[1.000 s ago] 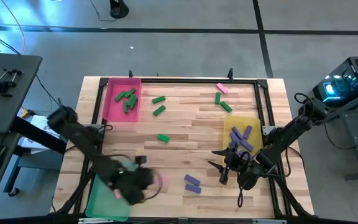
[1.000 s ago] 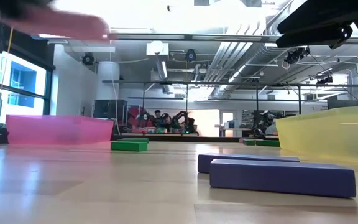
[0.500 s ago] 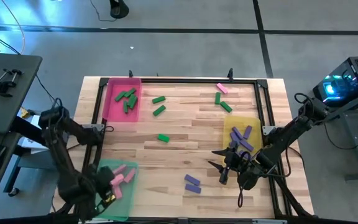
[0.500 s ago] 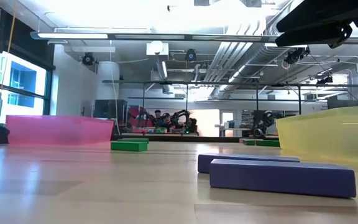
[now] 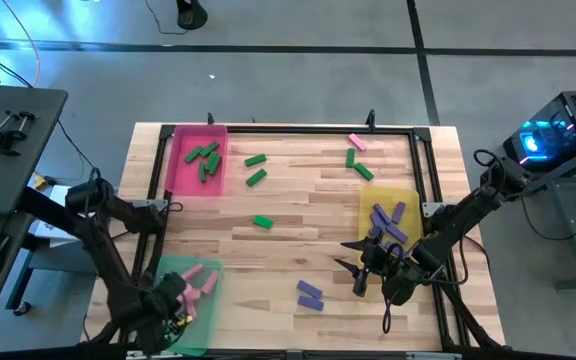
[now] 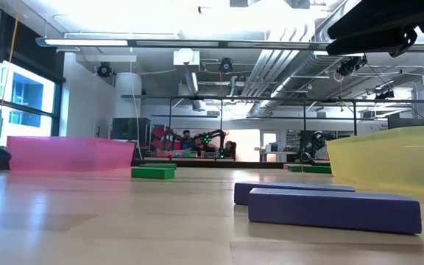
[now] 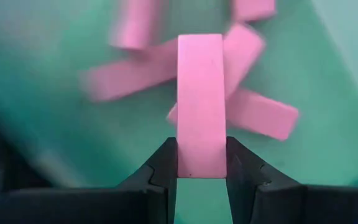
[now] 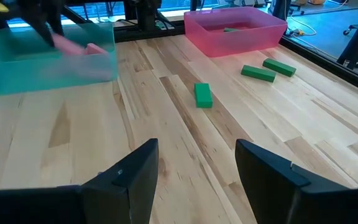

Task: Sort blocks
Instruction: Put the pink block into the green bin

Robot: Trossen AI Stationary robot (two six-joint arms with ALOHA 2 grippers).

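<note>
the left gripper (image 7: 201, 177) is clenched on the lower end of a flat pink rectangular block (image 7: 200, 102), holding it upright over the translucent green plastic tray (image 5: 173, 330) at the table's near left corner, likely so it can drop among the other pink blocks (image 7: 257, 112) already lying there. the right gripper (image 8: 194, 171) waits with its fingers spread and empty above the light wooden table (image 5: 298, 225), beside the yellow tray (image 5: 413, 200), near two purple blocks (image 5: 309, 294) it could take next. green blocks (image 5: 255, 168) lie loose near the pink tray (image 5: 173, 165).
</note>
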